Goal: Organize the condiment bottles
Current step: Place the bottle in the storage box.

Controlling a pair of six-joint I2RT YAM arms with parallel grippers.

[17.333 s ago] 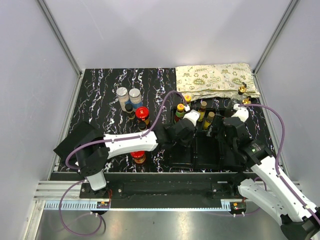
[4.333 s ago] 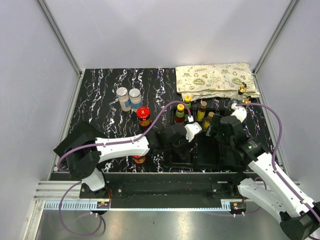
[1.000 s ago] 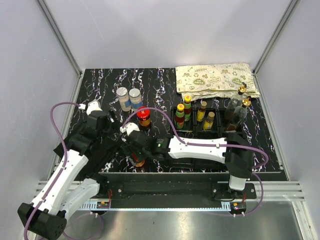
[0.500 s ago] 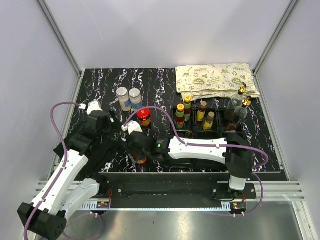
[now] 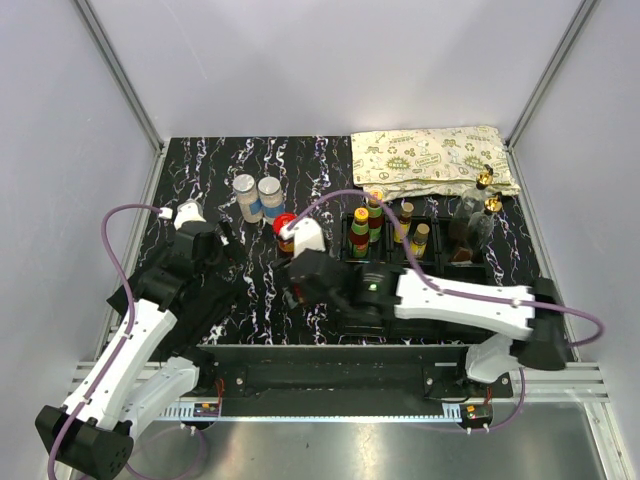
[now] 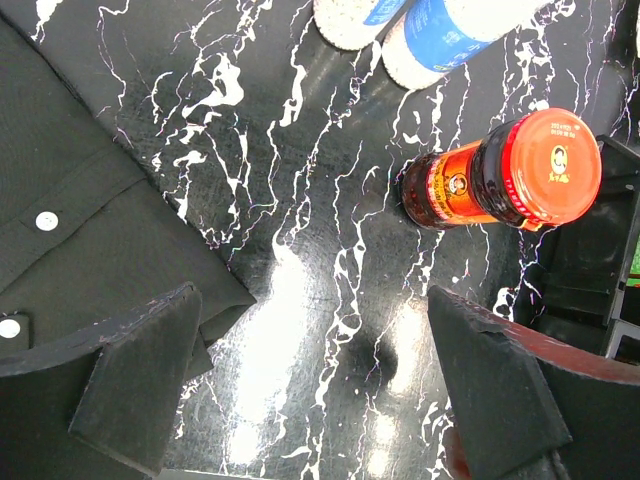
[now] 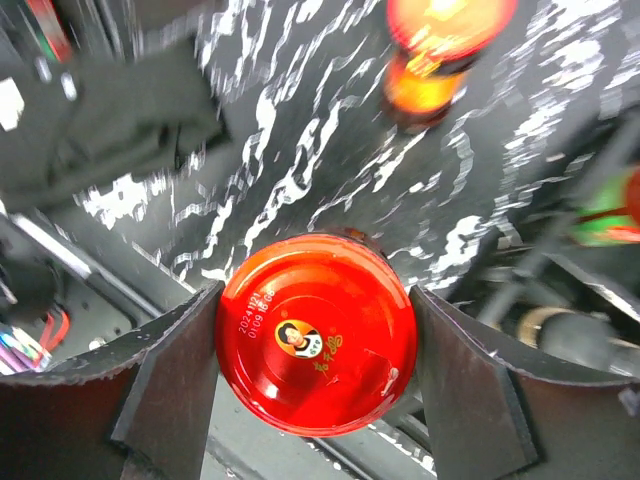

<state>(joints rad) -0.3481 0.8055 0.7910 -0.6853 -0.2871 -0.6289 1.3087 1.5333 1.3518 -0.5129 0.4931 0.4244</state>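
The right fingers (image 7: 165,370) gripped a red-lidded jar (image 7: 315,335) at its lid, while the left fingers (image 6: 140,370) stood spread wide apart over the desk (image 6: 300,250) near a second red-lidded jar (image 6: 500,180)

R gripper (image 7: 316,345) | red-lid jar (image 7: 316,325) lifted from near edge; arm swung rightward

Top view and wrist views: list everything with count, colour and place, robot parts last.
shakers: two, grey lids, back left.
standing red-lidded jar: one, dark, left of the tray.
held red-lidded jar: one, in the right gripper.
slim bottles: at least four, yellow, green and dark caps, tray's back compartments.
glass bottles: two, clear, gold spouts, back right.
pouch: one, cream patterned, back right.
tray: one, black, right half.
cloth: one, black, front left.
left gripper: black, open, above the table.
right gripper: black, shut on the held jar.
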